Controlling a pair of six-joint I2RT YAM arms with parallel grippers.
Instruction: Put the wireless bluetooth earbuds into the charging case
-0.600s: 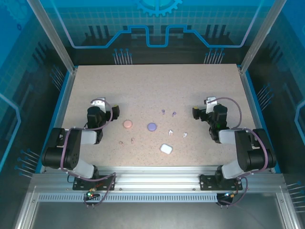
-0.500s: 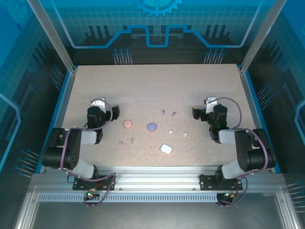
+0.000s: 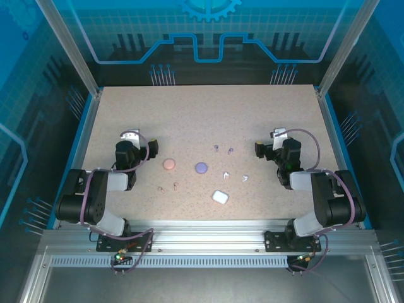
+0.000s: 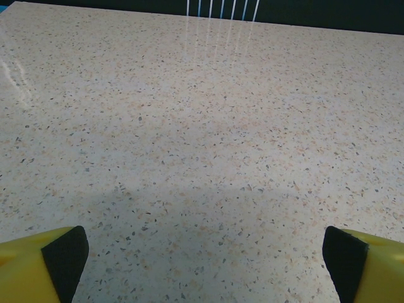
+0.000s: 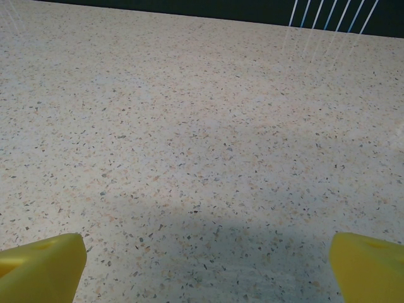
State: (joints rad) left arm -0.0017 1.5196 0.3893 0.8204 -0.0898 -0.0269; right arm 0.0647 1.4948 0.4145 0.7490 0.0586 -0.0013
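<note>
Pink earbuds lie rightward of the left tool, the nearer arm; it and the right tool gape empty.

From above, the table is evenly and brightly lit, while the blue walls around it are dim. The earbuds are mere specks there, too small to look sharp. In the left wrist view the speckled surface is crisp, with white streaks of glare at the far edge, a pale sheen at upper left and a broad soft shadow across the near part. The right wrist view has a similar shadow and fainter streaks at upper right. The yellow fingertips in its bottom corners look a little soft.
</note>
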